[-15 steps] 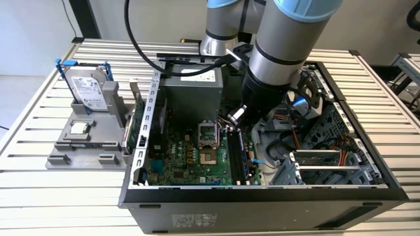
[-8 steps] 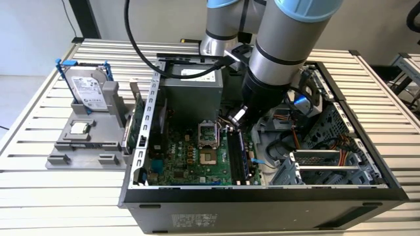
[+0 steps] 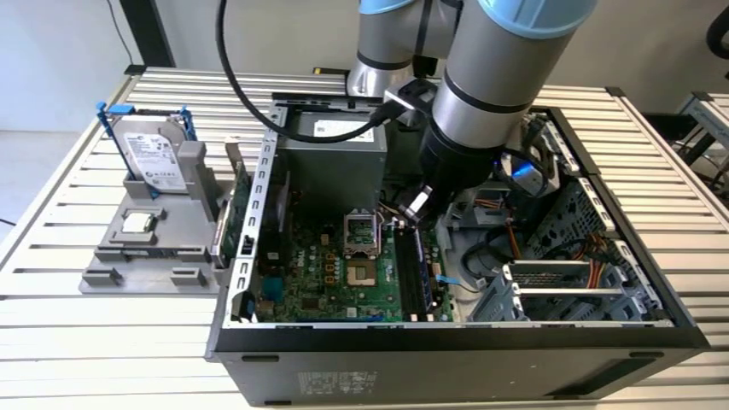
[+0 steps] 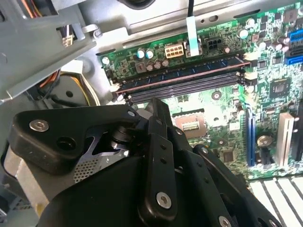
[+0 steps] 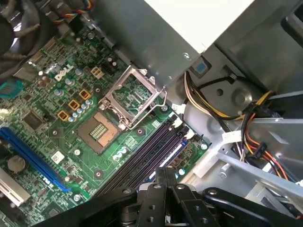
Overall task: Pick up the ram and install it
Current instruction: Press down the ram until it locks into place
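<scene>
The gripper's [image 5: 166,174] two black fingers [image 4: 158,116] are seen pressed together in both wrist views, and nothing is seen pinched between them. They are held just above the row of long black memory slots [image 5: 147,156] on the green motherboard [image 3: 307,282]. The ram [image 4: 189,72] is found standing on edge in one of those slots, the one farthest from the processor socket [image 5: 102,132], with its row of dark chips seen along its side in the second wrist view. In the exterior view the ram [image 3: 419,265] is seen as a dark strip running along the slots, directly under the gripper [image 3: 412,205], with the arm [image 3: 490,94] reaching down into the open computer case [image 3: 456,350]. Whether the fingertips touch the ram's upper edge cannot be told. The socket is left open, with its metal frame tilted up. A grey power supply [image 3: 330,154] is mounted at the far end of the case, and bundles of coloured cables [image 5: 255,127] are gathered beside the slots. Outside the case, toward the exterior view's left, a hard drive [image 3: 154,158] is propped upright in a grey holder [image 3: 125,252], and a small silver chip [image 3: 139,224] is laid in it below the drive. Everything is set on a slatted metal table [image 3: 68,342].
</scene>
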{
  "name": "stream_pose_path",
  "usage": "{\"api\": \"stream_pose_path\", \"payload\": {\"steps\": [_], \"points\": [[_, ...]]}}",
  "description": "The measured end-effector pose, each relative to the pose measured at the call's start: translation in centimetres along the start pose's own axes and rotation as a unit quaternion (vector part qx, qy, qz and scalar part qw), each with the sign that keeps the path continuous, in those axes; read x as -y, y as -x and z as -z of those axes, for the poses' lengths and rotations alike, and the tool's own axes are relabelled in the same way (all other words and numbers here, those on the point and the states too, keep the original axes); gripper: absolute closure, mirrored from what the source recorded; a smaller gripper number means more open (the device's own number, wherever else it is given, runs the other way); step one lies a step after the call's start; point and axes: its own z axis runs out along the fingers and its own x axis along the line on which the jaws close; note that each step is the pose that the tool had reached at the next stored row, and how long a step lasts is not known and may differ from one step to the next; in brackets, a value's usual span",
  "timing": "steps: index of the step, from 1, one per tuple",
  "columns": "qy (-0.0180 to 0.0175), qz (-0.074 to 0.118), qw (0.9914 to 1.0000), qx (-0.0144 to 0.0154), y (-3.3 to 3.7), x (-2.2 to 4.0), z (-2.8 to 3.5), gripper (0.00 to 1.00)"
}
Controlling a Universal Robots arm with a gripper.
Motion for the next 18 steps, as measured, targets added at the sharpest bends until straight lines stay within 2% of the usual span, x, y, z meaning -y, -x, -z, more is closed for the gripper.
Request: {"api": "stream_pose_path", "payload": {"steps": [7, 18], "points": [[0.0018, 0.032, 0.99947, -0.0025, 0.00, 0.00, 0.00, 1.00], [0.0036, 0.073, 0.99734, -0.0052, 0.00, 0.00, 0.00, 1.00]]}}
